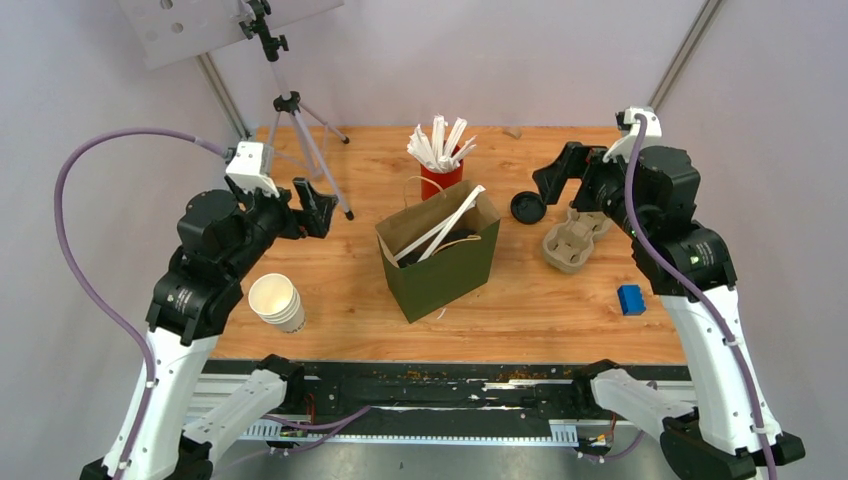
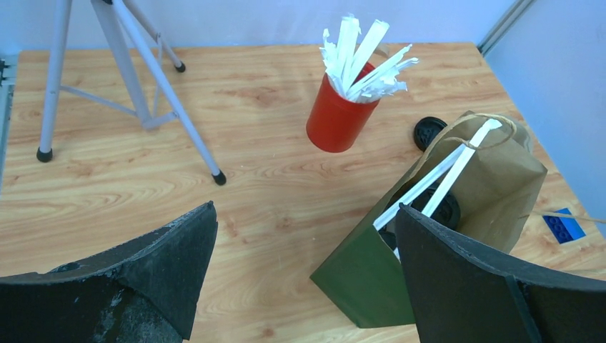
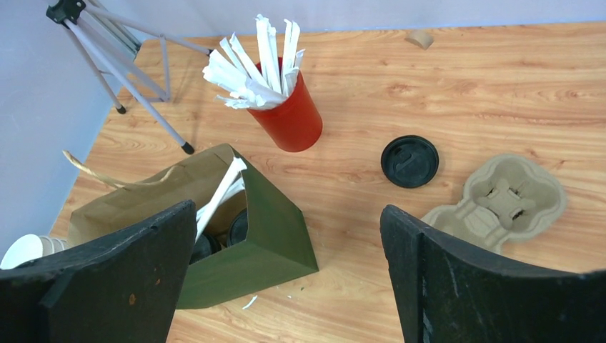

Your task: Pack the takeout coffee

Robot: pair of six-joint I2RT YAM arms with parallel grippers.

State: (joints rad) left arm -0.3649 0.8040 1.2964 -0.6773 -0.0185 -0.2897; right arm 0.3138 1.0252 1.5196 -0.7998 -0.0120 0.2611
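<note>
Both stand spread and empty, my left pincer and my right pincer; the takeout coffee seems to sit upright inside the green bag, only its dark top showing; it lies below-left of my right pincer, right of my left, roughly midway.

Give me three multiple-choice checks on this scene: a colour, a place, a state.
1. The cup of white sticks is: A red; B blue; C green.
2. The loose black lid lies: A in the cup of white sticks; B on the table beside the cup carrier; C on top of the cup carrier.
3. The left pincer and right pincer are: A both shut; B left open, right shut on the lid; C both open, empty.
Answers: 1 A, its wall is plainly red; 2 B, wood shows all round it; 3 C, wide gaps in both wrist views.
</note>
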